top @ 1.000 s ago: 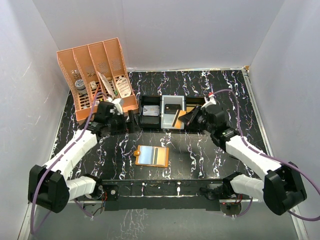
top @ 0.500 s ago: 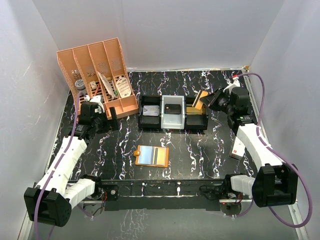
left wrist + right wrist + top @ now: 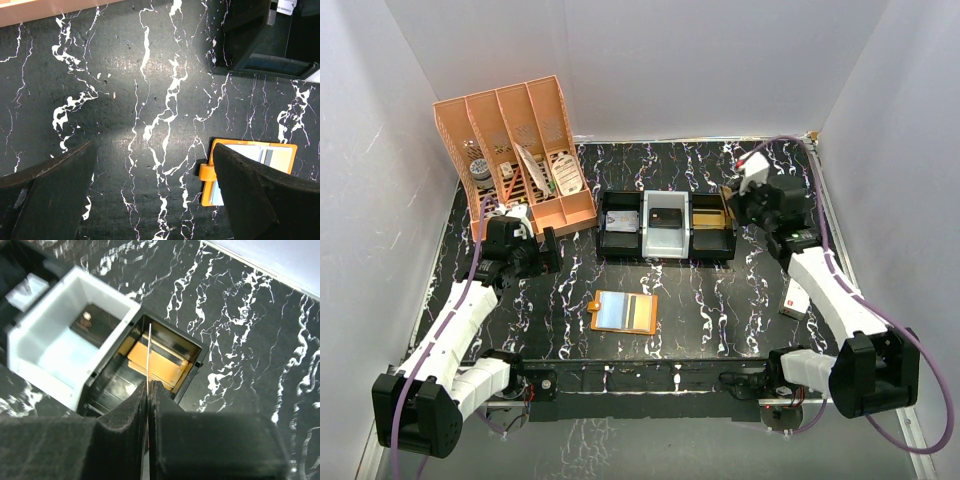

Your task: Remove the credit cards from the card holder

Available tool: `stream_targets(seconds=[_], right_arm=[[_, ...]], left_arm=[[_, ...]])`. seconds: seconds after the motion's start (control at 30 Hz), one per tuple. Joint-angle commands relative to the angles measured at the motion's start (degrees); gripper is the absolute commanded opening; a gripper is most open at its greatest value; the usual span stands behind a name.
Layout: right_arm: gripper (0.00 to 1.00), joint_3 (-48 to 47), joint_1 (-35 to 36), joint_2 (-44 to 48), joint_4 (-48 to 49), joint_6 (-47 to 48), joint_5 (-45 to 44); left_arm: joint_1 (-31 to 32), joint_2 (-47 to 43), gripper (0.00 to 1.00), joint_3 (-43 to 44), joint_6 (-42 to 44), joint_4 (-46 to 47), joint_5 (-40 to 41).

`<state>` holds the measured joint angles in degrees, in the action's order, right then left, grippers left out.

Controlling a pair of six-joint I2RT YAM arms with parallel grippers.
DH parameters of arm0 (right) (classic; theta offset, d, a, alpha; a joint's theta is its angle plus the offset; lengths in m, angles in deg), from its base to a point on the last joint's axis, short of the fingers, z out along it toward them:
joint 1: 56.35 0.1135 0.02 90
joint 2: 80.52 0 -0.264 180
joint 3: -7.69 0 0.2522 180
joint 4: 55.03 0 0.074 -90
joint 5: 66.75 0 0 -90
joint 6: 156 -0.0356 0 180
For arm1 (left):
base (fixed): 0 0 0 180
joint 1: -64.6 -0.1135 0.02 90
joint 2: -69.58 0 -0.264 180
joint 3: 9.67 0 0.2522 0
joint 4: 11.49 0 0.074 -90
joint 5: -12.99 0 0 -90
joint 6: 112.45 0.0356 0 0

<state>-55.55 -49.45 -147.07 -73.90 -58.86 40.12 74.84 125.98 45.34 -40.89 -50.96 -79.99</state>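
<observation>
Black table with white squiggly lines fills the floor of a white box, and both arms reach out over it. Closest to the arm bases lies the card holder. It is flat and open, so its inside faces up and the pale cards that seem to sit in it are easy to get at. It lies near the middle of the table, apart from everything else. A bit further back on the left, the left hand hangs over bare table. Its fingers are spread wide with nothing between them. Its own camera sees the card holder just off to one side, so I think it is waiting to hold the wallet down or pick a card. Further back stand some little bins in a row. The right hand is over the black bin at the right end, next to the white bin. Its fingers are pinched tight on a thin card, seen edge on, pointing down at the gold block inside. I think the card is held straight up and down so it can slip in between the walls. Cards seem to be left in the holder, so the job looks not done. At the very back left stands the orange desk organizer.
</observation>
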Motion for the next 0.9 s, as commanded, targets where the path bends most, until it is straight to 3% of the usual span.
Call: stream_targets(seconds=[0.0,0.07,0.2,0.4,0.87], right_arm=[[0.0,-2.53,7.63,-3.05,-2.6,27.71,-12.07],[0.0,-2.05,10.16,-3.86,-1.19,32.12,-13.61],[0.0,-2.9,10.84,-5.67,3.94,32.46,-12.79],[0.0,-7.64,11.17,-10.61,-4.89,35.21,-12.51],[0.0,-11.93,11.17,-21.69,-4.69,40.41,-17.79]], left_arm=[[-0.42,-1.08,0.99,0.46,0.14,0.78,1.4],[-0.36,-1.32,0.99,0.4,0.08,0.69,2.63],[-0.35,-0.69,0.99,0.58,0.54,1.2,2.65],[-0.36,-3.38,0.99,0.0,0.35,2.14,4.14],[-0.34,-5.64,0.99,-0.11,0.51,2.31,7.81]])
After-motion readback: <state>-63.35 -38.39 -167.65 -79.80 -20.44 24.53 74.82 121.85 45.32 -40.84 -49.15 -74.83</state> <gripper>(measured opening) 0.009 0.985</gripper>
